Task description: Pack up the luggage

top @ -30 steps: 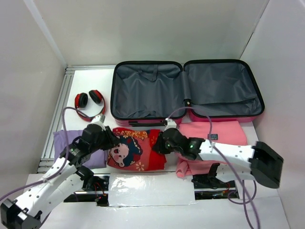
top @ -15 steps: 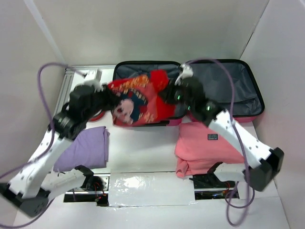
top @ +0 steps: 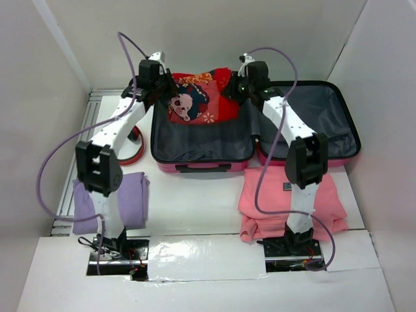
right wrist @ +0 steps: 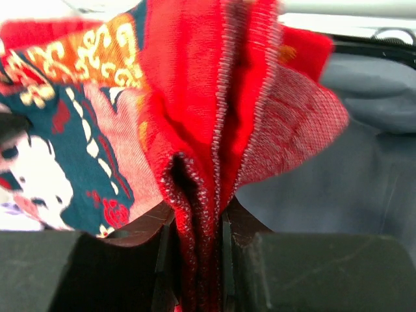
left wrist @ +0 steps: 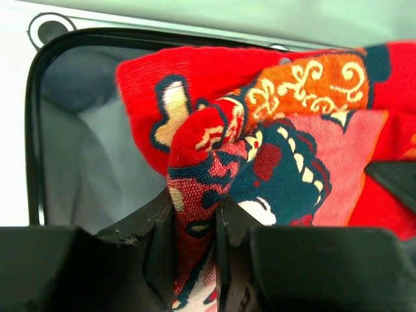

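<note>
Starting closest in: got the left gripper (left wrist: 195,218) clamped hard on a bunched corner of the red cartoon-print cloth (left wrist: 273,149). Same deal with the right gripper (right wrist: 197,214), pinching the opposite edge with fabric jammed deep in the jaws. So, cloth strung between the two tools, held up off everything.

Directly under and just past them: the luggage (top: 195,140), lying open, grey lining bare beneath the cloth.

Pretty clearly the drop-it-in step, and looks like the first item going in. Next up, probably: lowering both tools together to lay the cloth flat on the lining of the left half, then releasing both at once. Might be worth easing back toward the bases first. Seems to hang close to the far rim, so some risk of a corner draping over it.

Head count, bases outward:
- one pink garment (top: 266,195), well behind the right gripper
- one purple garment (top: 133,198), well behind the left
- one pair of red headphones (top: 135,140), mostly hidden by the left arm
- one suitcase, two halves
- one red cloth
- two grippers
</note>
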{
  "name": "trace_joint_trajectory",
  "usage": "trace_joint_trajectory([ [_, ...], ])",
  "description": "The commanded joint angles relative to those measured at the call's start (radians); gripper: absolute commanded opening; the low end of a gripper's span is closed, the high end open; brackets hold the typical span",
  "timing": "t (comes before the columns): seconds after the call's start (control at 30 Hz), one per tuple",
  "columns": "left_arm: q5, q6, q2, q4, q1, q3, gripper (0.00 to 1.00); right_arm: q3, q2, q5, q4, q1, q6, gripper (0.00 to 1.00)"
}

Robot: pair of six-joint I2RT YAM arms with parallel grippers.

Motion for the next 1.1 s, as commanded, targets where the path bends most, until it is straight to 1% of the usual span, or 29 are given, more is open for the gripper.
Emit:
trace_joint_trajectory([
  [0.0,0.007,0.050,0.125,0.084,0.026,0.133,0.00,0.065,0.109,-0.027,0.096,-0.038,-0.040,0.00],
  [0.03,0.007,0.060,0.218,0.084,0.036,0.219,0.00,0.065,0.134,-0.039,0.134,-0.050,-0.031,0.00],
  [0.07,0.007,0.060,0.266,0.068,0.036,0.267,0.00,0.078,0.158,-0.039,0.148,-0.050,-0.031,0.00],
  [0.1,0.007,0.060,0.312,0.057,0.058,0.310,0.00,0.095,0.221,-0.039,0.149,-0.061,-0.017,0.00],
  [0.13,0.019,0.036,0.353,0.046,0.068,0.350,0.00,0.117,0.252,-0.048,0.149,-0.061,-0.017,0.00],
  [0.17,0.030,0.022,0.417,0.046,0.080,0.397,0.00,0.175,0.284,-0.048,0.133,-0.061,-0.017,0.00],
  [0.2,0.030,0.008,0.436,0.037,0.103,0.398,0.00,0.204,0.350,-0.048,0.124,-0.061,-0.017,0.00],
  [0.23,0.030,-0.013,0.446,0.050,0.112,0.398,0.00,0.229,0.378,-0.048,0.124,-0.061,-0.017,0.00],
  [0.3,0.030,-0.024,0.446,0.076,0.122,0.330,0.00,0.305,0.428,-0.048,0.101,-0.061,-0.017,0.00],
  [0.37,0.030,-0.024,0.446,0.096,0.147,0.281,0.00,0.341,0.484,-0.048,0.101,-0.061,-0.005,0.00],
  [0.43,0.003,-0.024,0.446,0.097,0.157,0.260,0.00,0.387,0.528,-0.048,0.101,-0.061,0.004,0.00],
  [0.5,0.003,-0.010,0.458,0.112,0.166,0.259,0.00,0.417,0.551,-0.048,0.101,-0.052,0.014,0.00],
  [0.63,0.003,-0.010,0.522,0.075,0.187,0.345,0.00,0.441,0.593,-0.048,0.092,-0.052,0.023,0.00],
  [0.77,-0.059,0.004,0.533,0.066,0.187,0.355,0.01,0.431,0.593,-0.039,0.092,-0.052,0.023,0.00],
  [0.87,-0.089,0.004,0.521,0.032,0.187,0.365,0.12,0.431,0.602,-0.030,0.072,-0.052,0.023,0.00],
  [0.93,-0.089,0.004,0.484,0.041,0.178,0.313,0.28,0.422,0.602,-0.030,0.047,-0.043,0.012,0.00],
  [0.97,-0.089,0.004,0.470,0.041,0.178,0.300,0.39,0.413,0.593,-0.030,0.038,-0.043,0.012,0.02],
  [1.0,-0.089,0.017,0.458,0.052,0.178,0.290,0.48,0.413,0.593,-0.013,0.008,-0.032,-0.003,0.08],
  [1.03,-0.089,0.017,0.449,0.052,0.178,0.290,0.62,0.413,0.579,0.014,-0.008,-0.032,-0.014,0.34],
  [1.07,-0.089,0.026,0.429,0.041,0.178,0.299,0.72,0.413,0.579,0.014,-0.020,-0.032,-0.014,0.47],
])
